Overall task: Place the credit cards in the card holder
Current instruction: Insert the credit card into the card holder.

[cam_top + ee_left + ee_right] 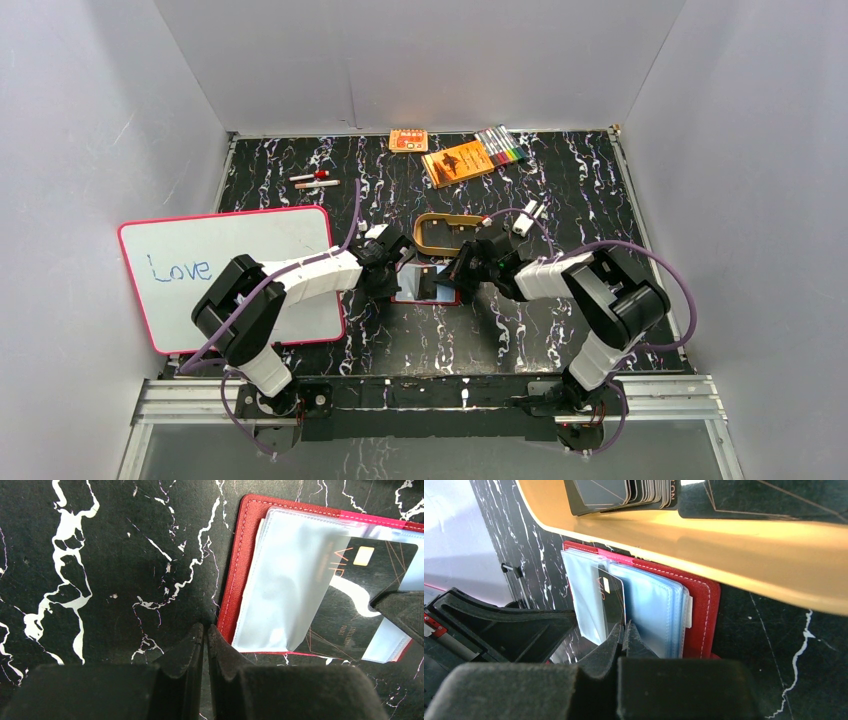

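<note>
Wallet position: the small dark red leather-like folding card holder (pixel 235 580) lay open on the black marbled table (pixel 100 555), between your two grippers and just in front of the tan-yellow oval tray (pixel 724 540). Your left gripper (pixel 205 630) sat just beside the holder's left edge, fingers clenched almost together with nothing between them. Your right gripper (pixel 624 629) was pinched tight on the edge of one thin near-black credit card (pixel 350 605), which stood tilted among the shiny bluish clear sleeves (pixel 290 580), partly tucked under one. More dark cards (pixel 599 492) were stacked in the tray.
</note>
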You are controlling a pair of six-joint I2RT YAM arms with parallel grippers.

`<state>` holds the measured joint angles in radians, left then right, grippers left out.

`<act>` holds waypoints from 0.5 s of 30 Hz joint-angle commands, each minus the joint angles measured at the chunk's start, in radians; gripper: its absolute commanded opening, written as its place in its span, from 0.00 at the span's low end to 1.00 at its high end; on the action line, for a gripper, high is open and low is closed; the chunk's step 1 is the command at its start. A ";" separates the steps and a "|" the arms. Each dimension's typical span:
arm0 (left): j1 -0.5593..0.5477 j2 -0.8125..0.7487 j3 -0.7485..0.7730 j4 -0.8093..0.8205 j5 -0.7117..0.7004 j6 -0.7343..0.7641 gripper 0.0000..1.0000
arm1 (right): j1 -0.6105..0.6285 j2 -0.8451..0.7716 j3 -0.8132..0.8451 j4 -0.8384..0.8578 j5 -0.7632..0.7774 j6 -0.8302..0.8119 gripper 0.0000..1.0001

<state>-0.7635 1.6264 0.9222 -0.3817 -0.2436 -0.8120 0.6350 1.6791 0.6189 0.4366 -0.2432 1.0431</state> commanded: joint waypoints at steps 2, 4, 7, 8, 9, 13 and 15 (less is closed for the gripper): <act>0.000 0.001 -0.026 0.000 0.015 -0.006 0.07 | 0.013 -0.040 0.006 -0.055 0.068 -0.008 0.00; -0.001 0.003 -0.026 0.000 0.015 -0.005 0.07 | 0.013 -0.043 0.003 -0.064 0.073 -0.003 0.00; -0.001 0.002 -0.028 0.000 0.015 -0.005 0.07 | 0.011 -0.053 -0.005 -0.067 0.090 0.007 0.00; 0.000 -0.001 -0.029 -0.001 0.015 -0.005 0.07 | 0.011 -0.057 -0.006 -0.067 0.094 0.007 0.00; -0.001 -0.002 -0.029 -0.001 0.014 -0.005 0.07 | 0.011 -0.058 -0.005 -0.069 0.094 0.008 0.00; 0.000 -0.002 -0.029 -0.001 0.015 -0.006 0.07 | 0.010 -0.061 -0.004 -0.080 0.101 0.008 0.00; -0.001 -0.001 -0.029 -0.001 0.016 -0.006 0.07 | 0.011 -0.064 -0.009 -0.072 0.102 0.009 0.00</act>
<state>-0.7635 1.6264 0.9203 -0.3775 -0.2436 -0.8120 0.6430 1.6409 0.6189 0.3920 -0.1860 1.0515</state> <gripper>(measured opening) 0.071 0.010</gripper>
